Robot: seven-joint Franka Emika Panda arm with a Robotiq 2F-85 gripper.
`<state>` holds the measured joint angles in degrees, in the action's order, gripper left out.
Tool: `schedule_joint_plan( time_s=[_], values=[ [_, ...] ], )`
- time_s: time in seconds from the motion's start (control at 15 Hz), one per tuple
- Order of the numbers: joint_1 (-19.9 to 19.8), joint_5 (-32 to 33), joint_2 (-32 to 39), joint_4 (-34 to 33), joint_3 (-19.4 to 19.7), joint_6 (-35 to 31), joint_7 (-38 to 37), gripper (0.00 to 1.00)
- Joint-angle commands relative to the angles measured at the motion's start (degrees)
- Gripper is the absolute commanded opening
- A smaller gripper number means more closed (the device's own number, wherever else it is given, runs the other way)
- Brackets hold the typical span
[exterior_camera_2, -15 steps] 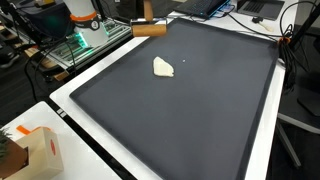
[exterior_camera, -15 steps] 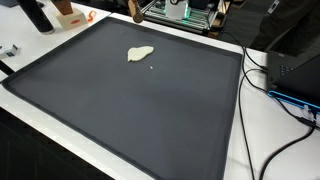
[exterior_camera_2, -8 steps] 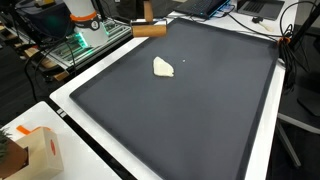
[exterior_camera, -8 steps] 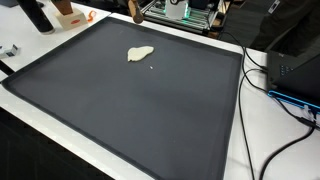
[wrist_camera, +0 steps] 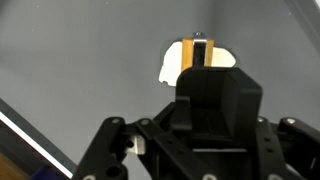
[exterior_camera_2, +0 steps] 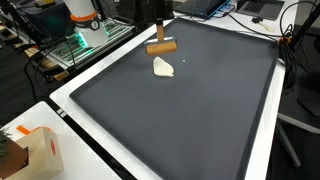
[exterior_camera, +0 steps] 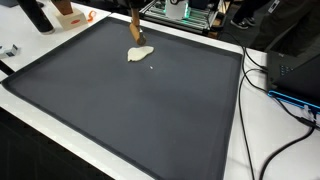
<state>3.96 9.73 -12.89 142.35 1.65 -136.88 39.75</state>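
Grip is taken on a short wooden roller by its handle, which is clamped between the narrowed fingers of the gripper (exterior_camera_2: 159, 37). The roller is hung just above a pale lump (exterior_camera_2: 163, 67) that lies on the dark mat (exterior_camera_2: 200, 115), toward its far side. Whether the two touch cannot be told.

The roller is judged light, stiff and smooth, apt to roll if set down, and best held by its handle, as it is. The lump is judged soft and easily flattened or smeared.

In the wrist view the roller (wrist_camera: 198, 52) is seen as a narrow tan strip over the lump (wrist_camera: 168, 66), but the fingertips are hidden by the gripper's body. The height above the mat is shown only in the exterior views. Cables (exterior_camera: 252, 95) are caught in an exterior view, and a cardboard box (exterior_camera_2: 36, 150) in an exterior view.
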Motion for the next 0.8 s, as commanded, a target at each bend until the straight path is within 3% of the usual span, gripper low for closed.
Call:
schedule_joint_plan(
  time_s=[0.0,0.27,0.73],
  values=[
    [-0.51,3.21,3.05,2.16,-0.91,-4.61,-1.79,0.21],
    [-0.86,7.34,6.14,2.50,-1.70,-6.28,-4.46,0.21],
    [-0.54,4.05,9.12,2.38,-1.68,-8.21,-1.51,0.21]
  ],
)
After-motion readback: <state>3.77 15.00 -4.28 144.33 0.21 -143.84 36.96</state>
